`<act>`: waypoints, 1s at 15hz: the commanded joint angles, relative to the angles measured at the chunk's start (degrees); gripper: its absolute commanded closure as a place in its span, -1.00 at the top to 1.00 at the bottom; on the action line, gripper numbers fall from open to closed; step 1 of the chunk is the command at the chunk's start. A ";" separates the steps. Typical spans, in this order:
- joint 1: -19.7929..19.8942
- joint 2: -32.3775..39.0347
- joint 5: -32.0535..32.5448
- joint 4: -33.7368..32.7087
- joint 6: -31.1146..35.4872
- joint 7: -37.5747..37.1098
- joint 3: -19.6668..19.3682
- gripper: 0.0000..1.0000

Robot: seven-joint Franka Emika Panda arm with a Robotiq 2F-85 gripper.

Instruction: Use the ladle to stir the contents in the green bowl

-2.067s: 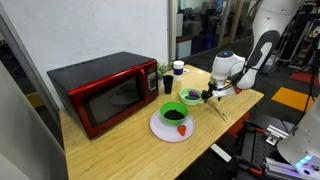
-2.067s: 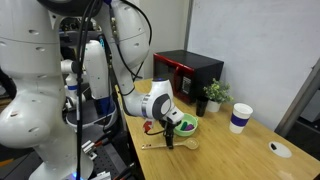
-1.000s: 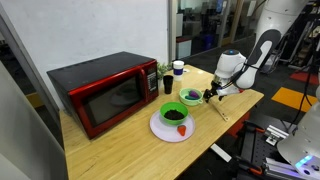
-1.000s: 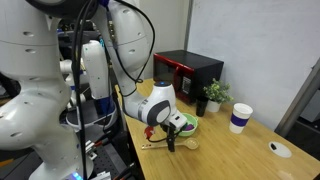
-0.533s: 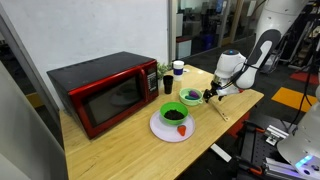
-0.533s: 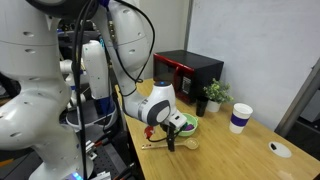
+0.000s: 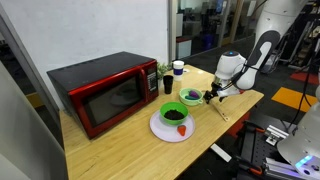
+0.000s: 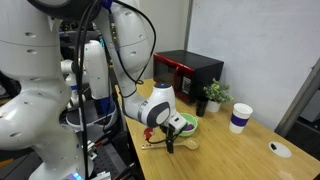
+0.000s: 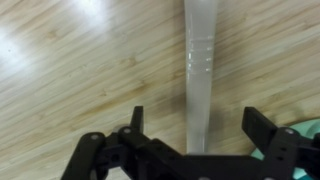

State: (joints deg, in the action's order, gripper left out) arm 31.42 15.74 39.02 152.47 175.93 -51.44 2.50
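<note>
Tool: the tool (image 9: pixel 194 118) is wide open with nothing in it yet. The wrist view shows its jaws standing on either side of the ladle's handle.

Ladle: the ladle (image 9: pixel 200 60) lies flat on the surface (image 7: pixel 120 140), close to the edge the arm reaches in over. Its handle runs straight up the middle of the gap between the jaws. I can't tell if the jaws touch the wood.

Why the tool sits like that: my guess is it's lined up square across the thin handle, so one squeeze pinches it on the narrow sides rather than knocking it away.

Green bowl: the green bowl (image 7: pixel 172 113) is the deeper, darker one with dark stuff inside. It sits on a white plate (image 7: pixel 160 131) toward the middle of the surface, with a small red bit (image 7: pixel 183 129) on the plate beside it.

Other bowl: a paler bowl (image 7: pixel 191 97) sits between the plate and the tool, so it's not the target, just in the way of a lazy straight swing.

Stage: pre-grasp, I'd say, since there's no stirring and no lift so far.

Next move probably needs: a close on the handle, a lift, then a carry over or around the paler bowl so the head can dip into the dark contents.

Risk: the handle is skinny and flat, so it could twist or slip in the grip.
</note>
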 commanded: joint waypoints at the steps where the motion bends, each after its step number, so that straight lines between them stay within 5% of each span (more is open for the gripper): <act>1: 0.33 0.67 0.80 0.00 -0.11 0.97 -0.60 1.00; 5: 0.06 0.52 1.22 -0.06 0.07 0.78 -1.24 1.00; 6: -0.15 0.43 1.60 -0.02 0.16 0.72 -1.55 0.86; 7: -0.38 0.36 2.10 -0.06 0.19 0.54 -1.93 0.45; 10: -0.25 0.24 3.62 -0.06 0.43 0.79 -2.64 0.24; 15: -0.11 -0.08 5.93 0.13 0.68 0.68 -3.87 -0.50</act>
State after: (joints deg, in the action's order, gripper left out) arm 31.38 15.90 43.30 152.44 175.96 -51.44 -0.14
